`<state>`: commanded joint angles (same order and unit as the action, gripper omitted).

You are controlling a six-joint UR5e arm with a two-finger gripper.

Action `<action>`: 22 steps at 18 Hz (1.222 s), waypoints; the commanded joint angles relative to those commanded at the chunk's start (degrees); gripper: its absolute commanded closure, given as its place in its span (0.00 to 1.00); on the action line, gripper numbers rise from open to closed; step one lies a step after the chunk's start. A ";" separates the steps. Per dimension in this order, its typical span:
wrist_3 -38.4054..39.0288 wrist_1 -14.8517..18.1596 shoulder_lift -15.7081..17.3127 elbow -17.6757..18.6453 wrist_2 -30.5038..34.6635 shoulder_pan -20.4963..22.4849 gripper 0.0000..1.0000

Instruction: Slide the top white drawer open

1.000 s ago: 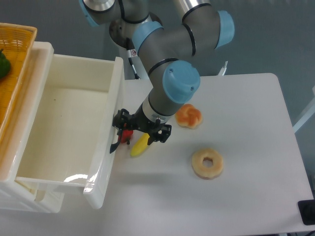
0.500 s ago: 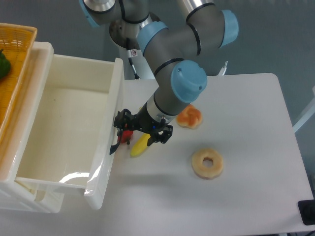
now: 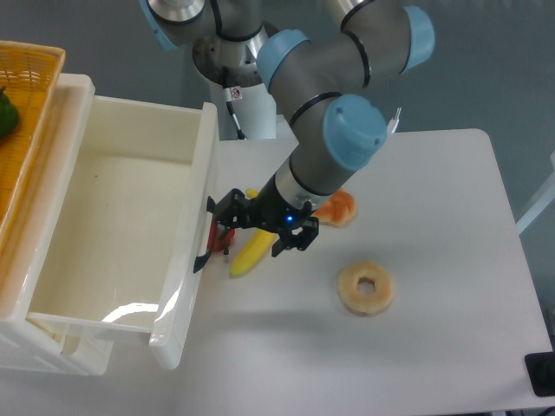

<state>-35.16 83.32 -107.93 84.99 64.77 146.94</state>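
While only one fixed view from above is given, the top white drawer (image 3: 121,234) is seen pulled well out of the cabinet at the left of the picture, its deep rectangular tray bare inside and its glossy front panel running from upper right to lower left over the white table (image 3: 434,347). A black curved handle (image 3: 205,247) is carried on the outer face of that front panel, near its middle. The gripper (image 3: 232,212) is held just to the right of the handle, its black fingers spread apart and pointing toward the drawer front; nothing is seen clamped between them, and whether a fingertip touches the handle cannot be told. The arm (image 3: 334,130), grey with blue joint caps, is bent down to the gripper from the top of the picture. A yellow banana-like fruit (image 3: 250,254) is laid on the table just beneath the gripper, and a small red object (image 3: 218,237) is partly hidden between the fruit and the drawer front. An orange item (image 3: 343,208) is seen behind the wrist, partly covered by it, and a pale ring-shaped doughnut (image 3: 365,288) is set apart on the table to the right. A yellow wicker basket (image 3: 26,95) is rested on top of the cabinet at the upper left, with something green (image 3: 5,111) at its edge.
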 joint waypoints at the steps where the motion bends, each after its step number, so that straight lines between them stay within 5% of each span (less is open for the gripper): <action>1: -0.09 -0.18 -0.09 -0.09 0.97 0.70 0.00; 11: -13.69 -6.23 -2.02 -0.62 16.08 5.89 0.00; 17: -35.21 -8.70 -3.78 -0.88 21.19 8.53 0.00; 22: -44.89 -9.32 -5.01 -1.40 23.47 11.34 0.00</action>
<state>-80.05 74.01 -112.94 83.59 88.23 158.29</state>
